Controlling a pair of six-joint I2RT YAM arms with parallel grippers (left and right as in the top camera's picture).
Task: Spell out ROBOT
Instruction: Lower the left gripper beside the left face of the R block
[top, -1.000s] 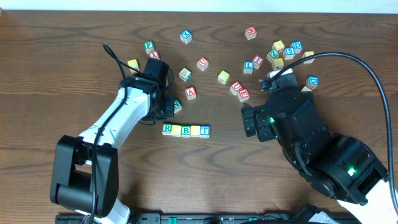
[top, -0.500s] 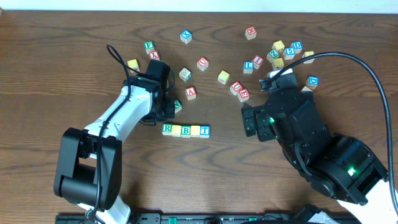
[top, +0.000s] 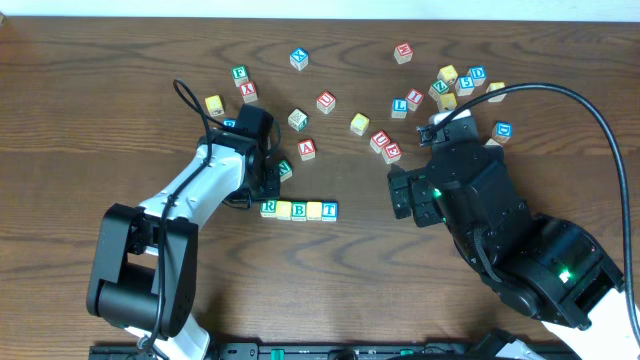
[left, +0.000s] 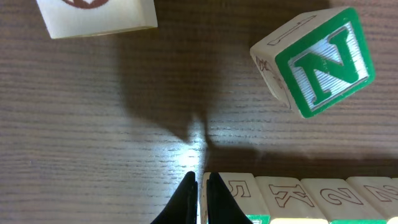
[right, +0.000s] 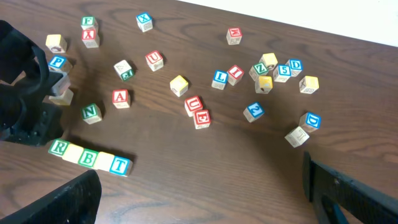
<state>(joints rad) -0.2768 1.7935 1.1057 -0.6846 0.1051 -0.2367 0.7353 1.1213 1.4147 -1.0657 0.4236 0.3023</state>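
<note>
Wood, painted: a row of five cubes (top: 299, 210) is laid flat on the dark table (top: 100, 80), read as R, yellow, B, yellow, T.

The left pincer (left: 200, 198) is pressed together, with nothing pinched. Its tips are set at the R cube (top: 268, 207); whether touching or just beside cannot be told. The row runs away from the tips toward the T cube (top: 329, 210). A green N cube (left: 320, 62) lies apart, ahead of the tips and off to one side.

The right pincer (top: 400, 195) is spread wide, empty, well apart from the row.

The cubes are judged light, stiff, not fragile and easily slid on the smooth top. They are best taken across the two free faces, since neighbours block the others.

No containers are seen.
</note>
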